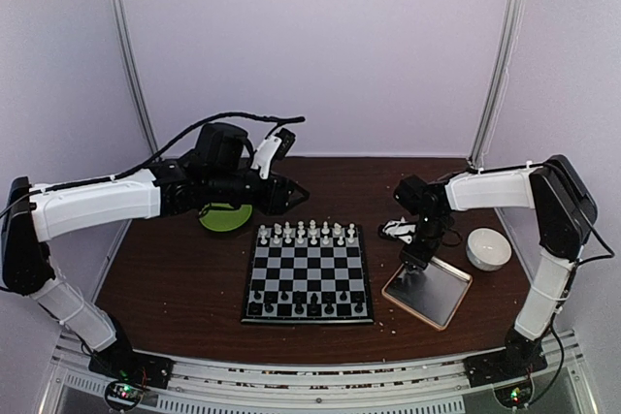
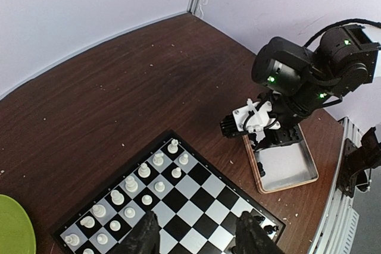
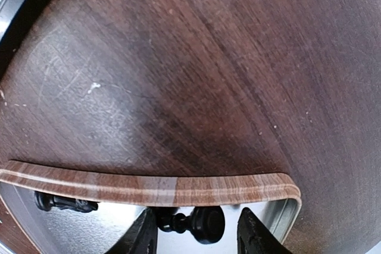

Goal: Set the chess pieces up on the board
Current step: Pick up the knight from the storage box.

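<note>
Right wrist view puts us over the corner of the tray (image 3: 149, 187), and there's our target: a black piece (image 3: 199, 223) lying on its side on the metal, just inside the wooden rim. The right gripper (image 3: 196, 239) straddles it with its fingers apart and nothing clamped. A second black piece (image 3: 62, 202) lies further along the same rim.

From the top view, the board (image 1: 309, 273) sits mid-table, white pieces (image 1: 309, 233) on the far ranks and black pieces (image 1: 309, 307) on the near ones, so we judge we're down to the stragglers. The left gripper (image 2: 199, 241) hangs near the board's far edge, fingers spread and empty.

How do we make this pick clean? The piece is down flat and close to the rim, so we want the fingers right on the tray floor, centred on the stem rather than the round base, and closing gently so it can't roll or squirt out. We'd keep both fingers clear of the rim and lift straight up before crossing it. It will likely hang sideways in the grip, so we'd plan for standing it upright on its square.
</note>
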Controlling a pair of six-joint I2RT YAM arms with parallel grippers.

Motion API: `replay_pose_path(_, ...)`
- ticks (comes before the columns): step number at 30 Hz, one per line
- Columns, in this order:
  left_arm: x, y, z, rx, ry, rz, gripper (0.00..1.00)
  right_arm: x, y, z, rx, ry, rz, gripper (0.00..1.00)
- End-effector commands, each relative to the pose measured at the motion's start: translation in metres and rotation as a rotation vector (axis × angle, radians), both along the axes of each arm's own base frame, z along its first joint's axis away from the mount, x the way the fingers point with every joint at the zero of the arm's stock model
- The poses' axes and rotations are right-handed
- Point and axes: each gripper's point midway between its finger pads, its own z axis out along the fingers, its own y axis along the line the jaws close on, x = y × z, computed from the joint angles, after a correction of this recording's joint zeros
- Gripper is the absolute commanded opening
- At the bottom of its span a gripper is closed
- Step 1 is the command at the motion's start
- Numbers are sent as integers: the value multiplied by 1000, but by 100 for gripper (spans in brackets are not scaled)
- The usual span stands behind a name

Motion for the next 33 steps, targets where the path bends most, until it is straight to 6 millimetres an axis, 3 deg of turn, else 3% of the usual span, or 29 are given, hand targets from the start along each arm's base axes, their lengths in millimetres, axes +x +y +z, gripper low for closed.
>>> replay_pose_path(1, 2, -8, 6, -34, -22, -13, 44, -1, -14, 2, -60, -20, -17, 47)
replay_pose_path(5, 1, -8, 5, -31, -21, -13, 44, 5, -20, 7, -39, -21, -48, 46)
replay_pose_path(14, -1, -9, 4, -28, -22, -16, 45, 13, -14, 15, 38, -18, -76, 30)
replay_pose_path(26, -4, -9, 3, -26, -20, -19, 44, 13, -12, 8, 45, 14, -80, 21)
replay_pose_path(29, -4, -9, 1, -23, -22, -20, 44, 13, -12, 8, 43, 16, -79, 14)
replay_pose_path(33, -5, -10, 2, -21, -26, -26, 44, 16, -15, 8, 31, 14, -88, 17)
